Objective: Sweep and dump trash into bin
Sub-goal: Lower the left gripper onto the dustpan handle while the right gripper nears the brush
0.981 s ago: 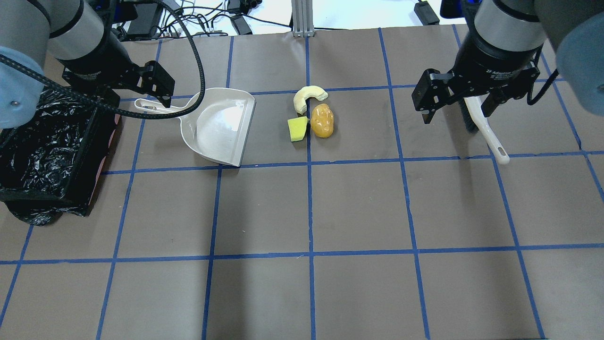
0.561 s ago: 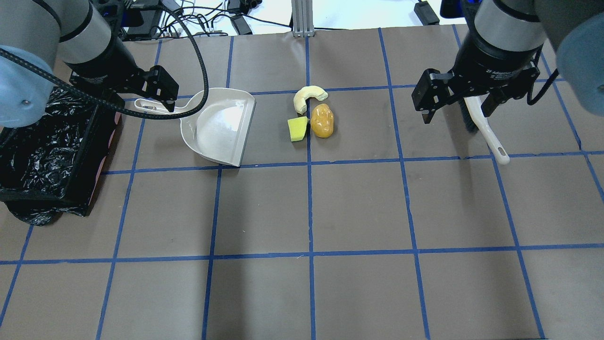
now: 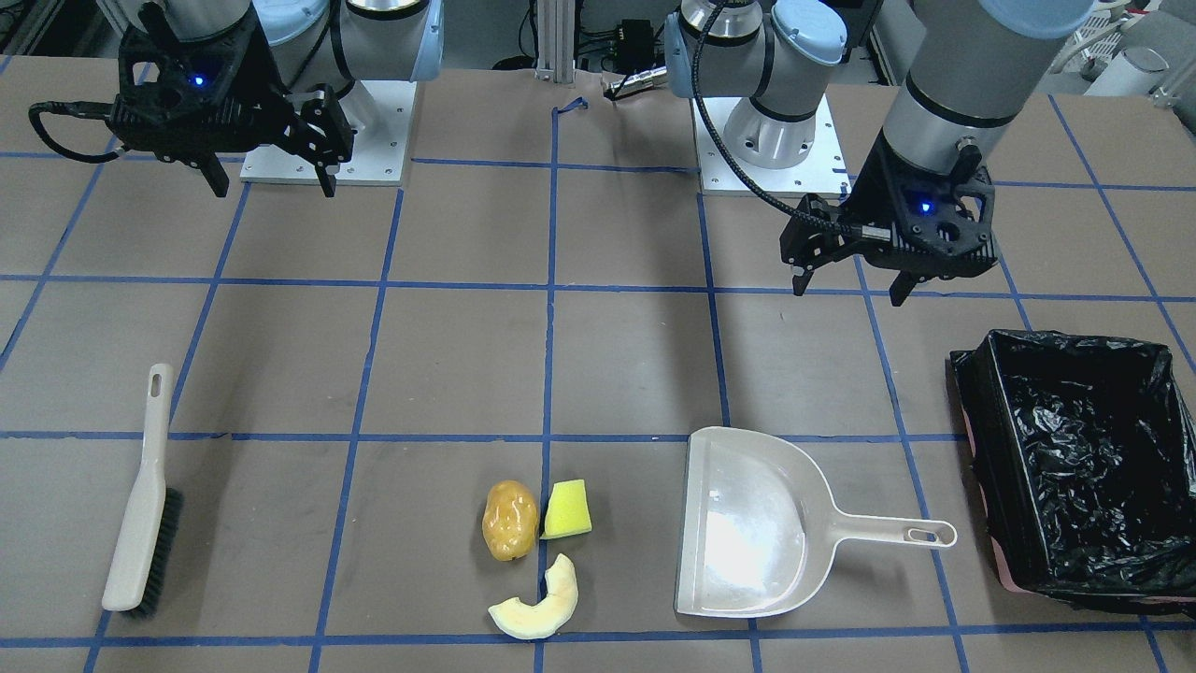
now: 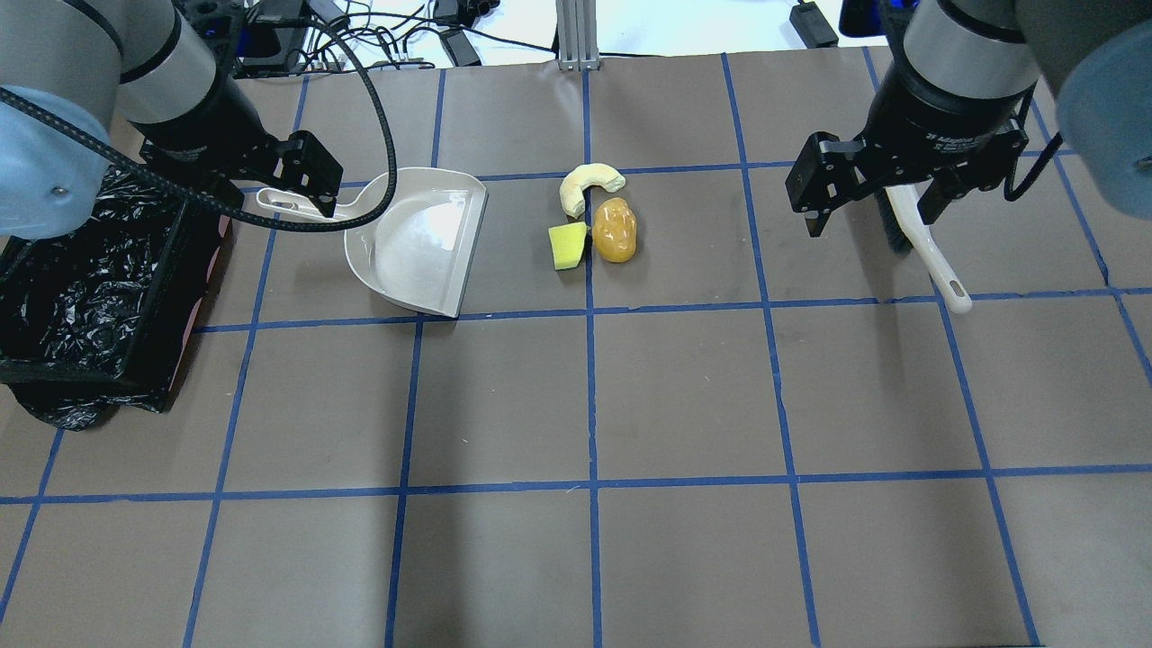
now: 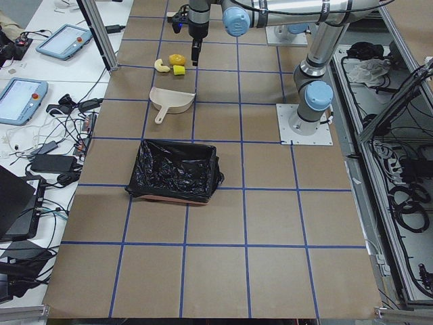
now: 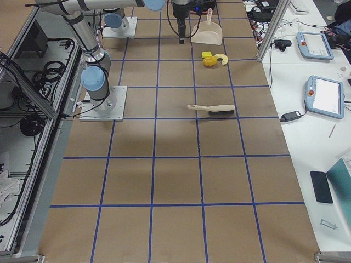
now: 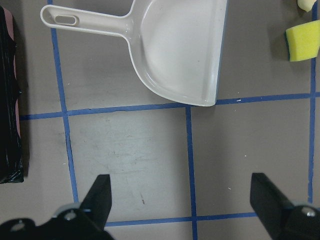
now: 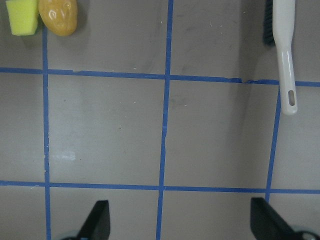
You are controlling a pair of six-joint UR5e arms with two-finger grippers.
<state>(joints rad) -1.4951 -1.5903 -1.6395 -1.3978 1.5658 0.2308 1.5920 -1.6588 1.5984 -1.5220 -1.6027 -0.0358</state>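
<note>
Table [image 4: 684, 396] holds three trash pieces [image 4: 615, 230], one bin [image 4: 90, 288].

Even light falls on a table [image 4: 684, 558] covered in brown paper and gridded with blue tape [image 4: 592, 396]. White benches [image 6: 296, 93] flank one long edge, carrying pendants [image 6: 327, 96], a phone [image 6: 321, 187] and cables [image 5: 71, 103]. An aluminium post [image 4: 572, 31] rises at that edge.

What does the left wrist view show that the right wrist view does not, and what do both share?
Only the left wrist view shows the beige dustpan and the black edge of the bin. Only the right wrist view shows the potato and the brush. Both show the yellow block and the taped table; the left tool and the right tool are each open.
</note>
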